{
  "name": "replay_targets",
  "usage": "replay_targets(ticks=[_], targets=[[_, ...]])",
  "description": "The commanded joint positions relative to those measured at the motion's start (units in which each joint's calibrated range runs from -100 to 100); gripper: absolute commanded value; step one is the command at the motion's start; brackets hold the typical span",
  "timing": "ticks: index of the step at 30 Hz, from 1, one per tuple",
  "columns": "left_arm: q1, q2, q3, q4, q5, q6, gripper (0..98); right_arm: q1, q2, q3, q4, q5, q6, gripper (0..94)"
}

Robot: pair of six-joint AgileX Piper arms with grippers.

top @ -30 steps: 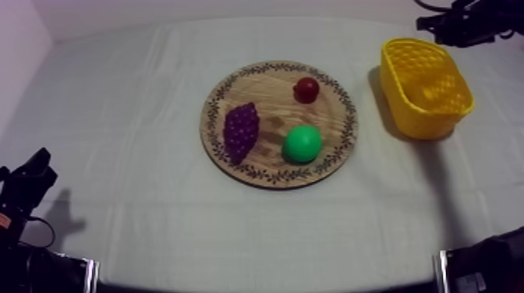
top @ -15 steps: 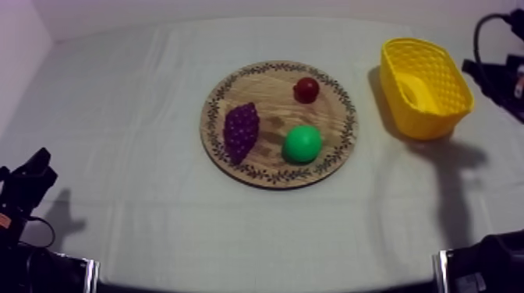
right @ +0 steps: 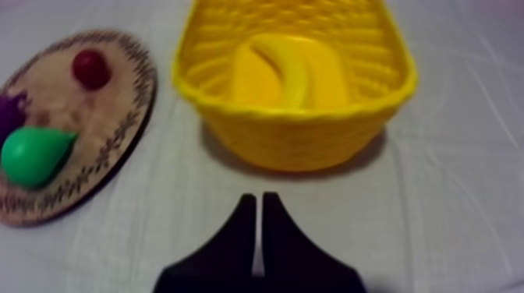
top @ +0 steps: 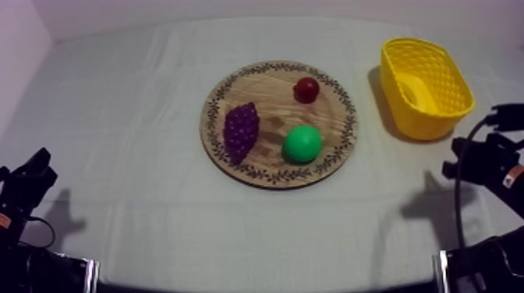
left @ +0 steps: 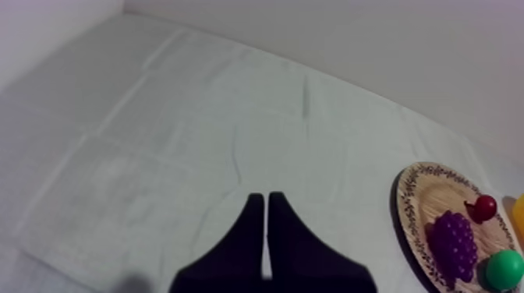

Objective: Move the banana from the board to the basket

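- The table (top: 140, 117) lies under a grey-white cloth, creased in faint squares, and carries everything else.
- The round wooden board (top: 269, 93) sits about mid-table. A dark leafy pattern runs round its rim, and three toy fruits rest on it.
- The yellow basket (top: 425, 126) stands upright on the cloth off the board's right side, apart from it and toward the far right of the table. Its walls are solid, with a woven texture.
- The right gripper (right: 259, 199) hangs over bare cloth on the near side of the basket, pointing at its front wall but clear of it. Its two black fingers are pressed together into a narrow wedge with nothing between them.
- The left gripper (left: 261, 199) sits low at the table's near left, well away from the board. Its fingers are likewise closed flat against each other and hold nothing.
- The banana (right: 292, 70) lies inside the basket, curved along the floor and leaning toward the far wall.
- The bunch of grapes (top: 241, 131), dark purple, lies on the left part of the board.
- The pear (top: 302, 143), bright green, lies on the board's near right, beside the grapes but not touching them.
- The small red fruit (top: 306, 89) sits toward the board's far right, beyond the pear.
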Motion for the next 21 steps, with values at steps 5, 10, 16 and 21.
replay_targets(ticks=[5, 10, 16, 21], targets=[[0.0, -0.01, 0.03, -0.02, 0.0, 0.01, 0.1, -1.78, -10.85, 0.69, -10.42, 9.2, 14.67, 0.2], [0.0, -0.01, 0.03, -0.02, 0.0, 0.01, 0.1, -3.37, -18.8, 0.75, -6.58, 18.27, 9.14, 0.2], [0.0, -0.01, 0.03, -0.02, 0.0, 0.01, 0.1, -3.3, -25.42, 0.58, -5.45, 23.86, 5.5, 0.2], [0.0, -0.01, 0.03, -0.02, 0.0, 0.01, 0.1, -2.11, -29.82, 0.63, -5.3, 24.99, 5.08, 0.2]])
